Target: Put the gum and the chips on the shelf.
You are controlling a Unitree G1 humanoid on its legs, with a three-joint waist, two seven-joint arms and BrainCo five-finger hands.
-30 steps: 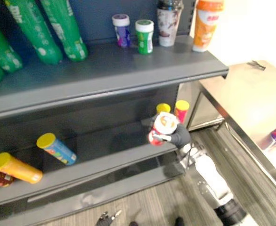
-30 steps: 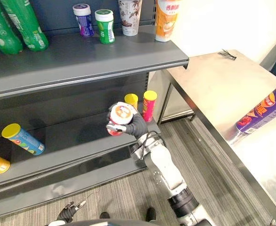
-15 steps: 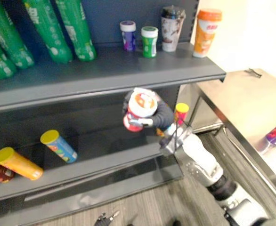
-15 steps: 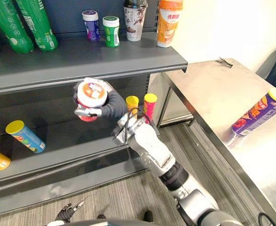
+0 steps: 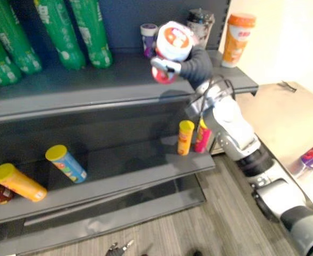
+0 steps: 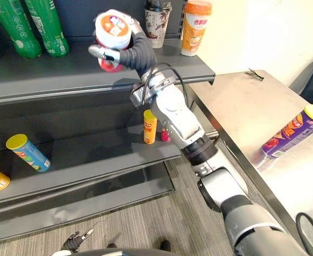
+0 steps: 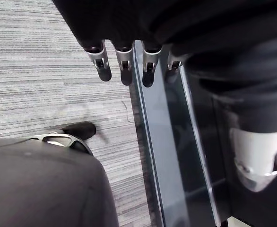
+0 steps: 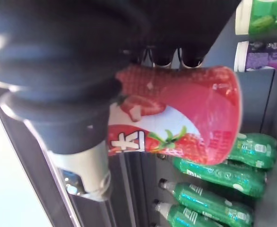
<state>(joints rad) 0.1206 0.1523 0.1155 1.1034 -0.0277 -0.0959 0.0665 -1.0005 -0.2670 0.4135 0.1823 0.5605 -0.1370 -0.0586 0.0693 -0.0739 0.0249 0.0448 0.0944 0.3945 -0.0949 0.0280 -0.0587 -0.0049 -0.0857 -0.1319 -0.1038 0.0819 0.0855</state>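
Placing step. Right hand (image 6: 135, 52) curled round red tub (image 6: 111, 29), over top shelf (image 5: 92, 85). Next: lower upright beside purple bottle (image 5: 147, 40), release. Left hand (image 7: 125, 71) relaxed, idle.

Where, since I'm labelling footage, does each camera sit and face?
Left eye: head, facing down at the shelf; right hand grips a red cup.
Right eye: beside it, same scene.
Left wrist: facing the floor past the left hand.
Right wrist: facing the shelf past the cup.
Shared: both eyes and right wrist show the cup.
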